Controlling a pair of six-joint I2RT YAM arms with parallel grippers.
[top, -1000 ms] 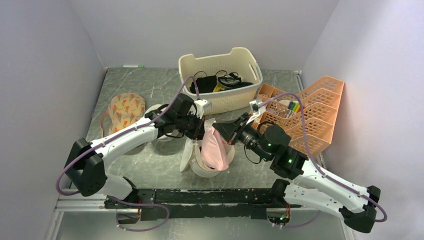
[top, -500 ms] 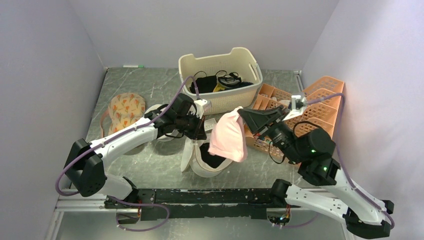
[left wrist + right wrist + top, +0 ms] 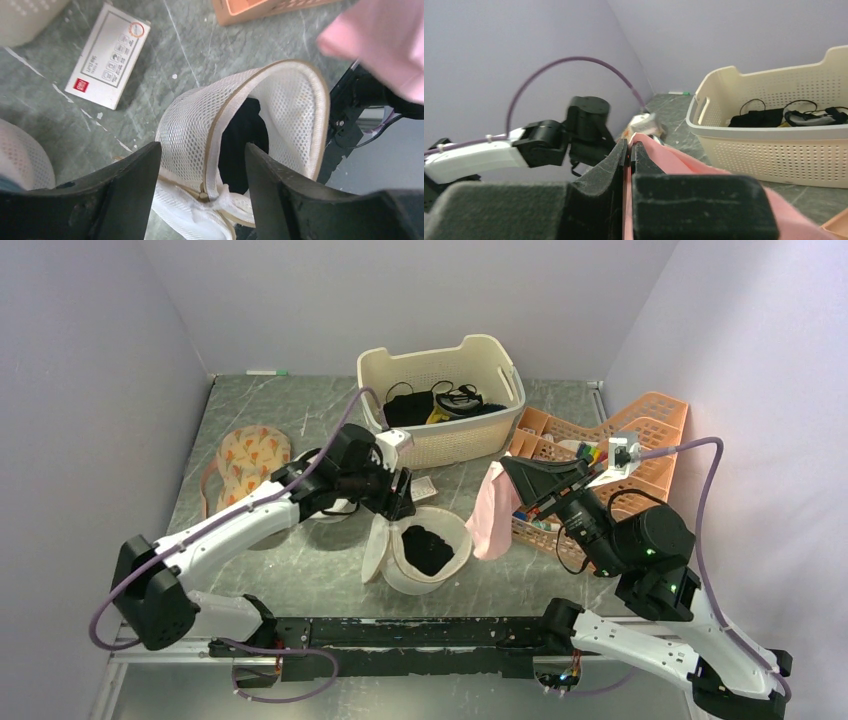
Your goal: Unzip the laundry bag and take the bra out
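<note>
- Left tool [image 3: 396, 490]: jaws apart, holding nothing. It hangs just above the bag's left rim. In the left wrist view [image 3: 200, 150] the mesh wall shows between the two fingers, with no contact visible.
- Bag [image 3: 392, 575]: sits on the counter [image 3: 300, 585] at centre, between the two arms. It is unzipped, with the mouth gaping up and toward the right arm. The mesh wall and tan zip edge are plain in the left wrist view [image 3: 187, 125]. The inside looks dark, and I cannot tell whether anything else lies in it.
- Bra [image 3: 492, 515]: pink and out of the bag. It hangs long-axis down from the right tool, just right of the bag's right rim. The top end is pinched and the lower hem is loose. From above I cannot tell whether the hem brushes the rim. A blurred pink corner shows in the left wrist view [image 3: 385, 40].
- Right tool [image 3: 505, 466]: jaws together, clamped on the bra's top edge. Pink cloth spills from between the fingers in the right wrist view [image 3: 629, 147]. It sits raised off the counter, between the bag and the orange organizer [image 3: 645, 465].
- Key relation: the bra lies right of the bag and under the right tool, so the right arm is nearer and carries it. The left arm is nearer the bag only.
- Judgement: removal looks essentially done. What remains is to lower the bra onto bare counter away from the mouth and let go. The risk is the loose hem dropping back over the rim.
</note>
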